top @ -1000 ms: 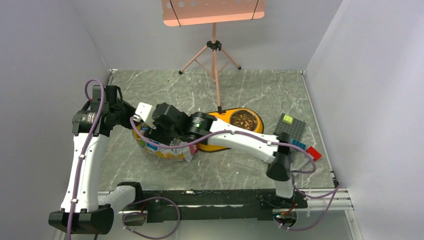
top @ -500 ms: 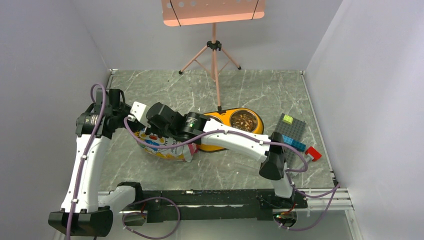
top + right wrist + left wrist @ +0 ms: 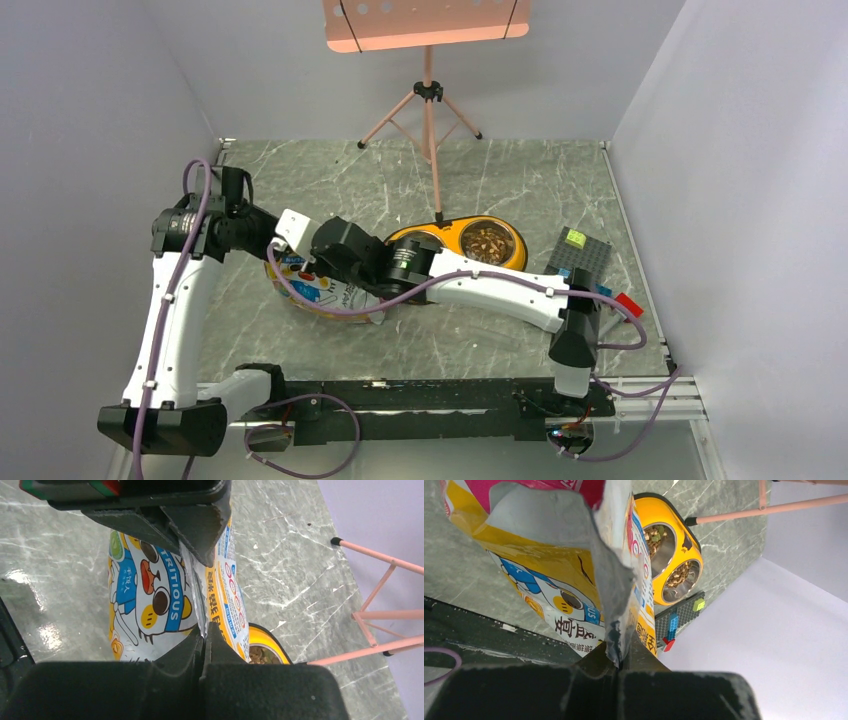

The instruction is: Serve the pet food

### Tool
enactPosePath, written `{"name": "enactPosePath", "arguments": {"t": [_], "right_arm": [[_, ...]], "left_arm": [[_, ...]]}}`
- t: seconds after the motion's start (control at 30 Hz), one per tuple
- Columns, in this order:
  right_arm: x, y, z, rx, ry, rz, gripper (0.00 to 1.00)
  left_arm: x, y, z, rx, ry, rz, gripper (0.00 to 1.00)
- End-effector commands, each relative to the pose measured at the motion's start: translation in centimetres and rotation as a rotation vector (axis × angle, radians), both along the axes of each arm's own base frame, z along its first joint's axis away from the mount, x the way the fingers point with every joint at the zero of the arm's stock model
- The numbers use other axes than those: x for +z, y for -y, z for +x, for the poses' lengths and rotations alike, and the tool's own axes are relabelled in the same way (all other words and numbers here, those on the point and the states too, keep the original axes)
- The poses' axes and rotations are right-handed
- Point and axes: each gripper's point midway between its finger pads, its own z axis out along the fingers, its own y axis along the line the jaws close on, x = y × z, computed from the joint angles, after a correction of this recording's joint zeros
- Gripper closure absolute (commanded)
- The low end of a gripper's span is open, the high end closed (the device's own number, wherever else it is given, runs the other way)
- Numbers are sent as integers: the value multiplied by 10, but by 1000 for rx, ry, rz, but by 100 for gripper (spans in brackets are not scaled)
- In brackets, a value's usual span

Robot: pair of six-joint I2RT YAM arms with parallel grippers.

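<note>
— Grey marbled tabletop (image 3: 520, 180), pale walls, and a pink music stand (image 3: 428, 90) behind the yellow feeder (image 3: 452, 228). Where do we find the pet food (image 3: 488, 240)?
— We see it as brown kibble in both steel bowls of the feeder; the left wrist view shows each bowl partly filled. We cannot see whether the bag (image 3: 325, 292) holds any.
— And the bag itself?
— It sits just left of the feeder, close against the feeder's left end, though the right arm hides whether they touch. Its cartoon print faces the overhead camera, and we hold it from two sides.
— How does the left gripper (image 3: 619, 661) stand?
— Its jaws are pressed together on a thin crinkled edge of the bag, with the silvery lining showing just above them. From that camera the feeder lies beyond the bag.
— The right gripper (image 3: 204, 641)?
— It is likewise clamped on a fold of the bag, with only a sliver between the fingers where the film passes through. One yellow curve of the feeder peeks out beside the bag there.
— Anything else?
— Right of the feeder, near but apart, we note a dark studded plate (image 3: 580, 262) carrying green and blue bricks, and a red brick (image 3: 628, 305) just past it.
</note>
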Motion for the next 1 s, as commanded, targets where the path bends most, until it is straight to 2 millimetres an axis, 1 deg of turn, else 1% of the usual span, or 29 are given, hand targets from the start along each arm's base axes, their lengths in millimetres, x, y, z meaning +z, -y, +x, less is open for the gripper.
{"name": "enactPosePath", "arguments": {"t": [0.0, 0.03, 0.07, 0.1, 0.13, 0.17, 0.33, 0.43, 0.47, 0.5, 0.53, 0.57, 0.67, 0.73, 0.77, 0.83, 0.87, 0.9, 0.97], "right_arm": [[18, 58, 10, -136, 12, -31, 99], [16, 64, 12, -157, -7, -38, 78], [16, 69, 13, -170, -8, -40, 69], [16, 71, 12, -163, -4, -40, 72], [17, 73, 10, -155, -3, -36, 98], [17, 75, 8, -152, -5, -32, 100], [19, 91, 3, -153, -17, -5, 100], [29, 104, 2, -187, -20, 33, 100], [33, 108, 1, -192, -18, 49, 83], [36, 111, -1, -188, -19, 57, 77], [38, 114, -4, -176, -23, 64, 87], [37, 115, -7, -167, -31, 60, 100], [35, 109, -19, -101, -70, 78, 100], [35, 104, -22, -93, -91, 96, 100], [35, 102, -23, -87, -101, 97, 100], [37, 98, -26, -73, -103, 105, 100], [39, 96, -27, -66, -99, 112, 100], [40, 96, -28, -62, -98, 118, 100], [40, 95, -29, -51, -98, 110, 100]], "left_arm": [[24, -21, 1, 67, 68, 63, 100], [24, -26, 2, 89, 68, 62, 100], [24, -27, 2, 92, 69, 61, 100], [23, -27, 2, 92, 71, 60, 100], [22, -27, 1, 94, 70, 59, 100], [21, -27, 1, 98, 67, 58, 100], [18, -30, -1, 111, 62, 64, 100], [18, -32, -2, 121, 60, 71, 100], [18, -32, -2, 119, 63, 72, 100], [18, -32, -2, 116, 66, 71, 100], [16, -30, -3, 112, 68, 63, 100], [13, -27, -3, 103, 69, 45, 100], [7, -14, -1, 81, 97, -31, 100], [4, -6, -2, 69, 107, -73, 100], [4, -3, -3, 63, 112, -82, 92], [8, 6, -5, 28, 126, -81, 63], [11, 10, -7, 14, 128, -76, 53], [13, 14, -8, -1, 131, -75, 48], [13, 23, -11, -20, 125, -91, 46]]}}
